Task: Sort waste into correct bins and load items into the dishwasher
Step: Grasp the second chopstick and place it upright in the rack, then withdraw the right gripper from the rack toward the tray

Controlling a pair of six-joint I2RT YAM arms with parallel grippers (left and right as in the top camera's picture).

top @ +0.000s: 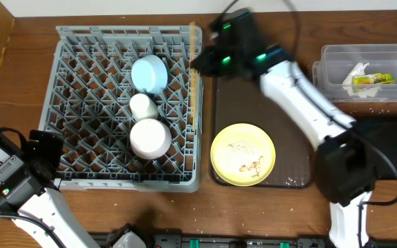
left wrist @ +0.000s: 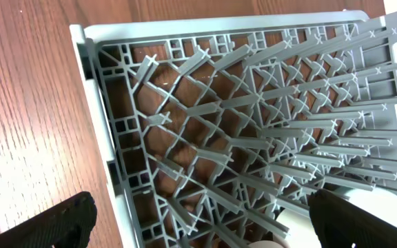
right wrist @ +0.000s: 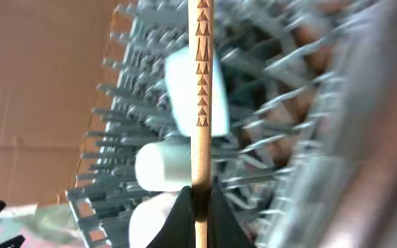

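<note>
Orange-brown chopsticks (right wrist: 202,83) are pinched tight in the right pincer (right wrist: 197,207), lined up along the right rim of the grey rack (top: 67,103), upper middle of the overhead frame. I'd lower them flat between the pegs, clear of the blue bowl (top: 149,73), and only then let go so they don't slip through the lattice. Left pincer (left wrist: 205,224) hangs wide open over the rack's corner, lower left. Tabletop (top: 19,76) is brown wood grain; barely any room shows beyond it.

thin orange-brown chopsticks (top: 196,86) in right gripper (right wrist: 200,201), along right edge of grey dish rack (top: 88,76)
</note>
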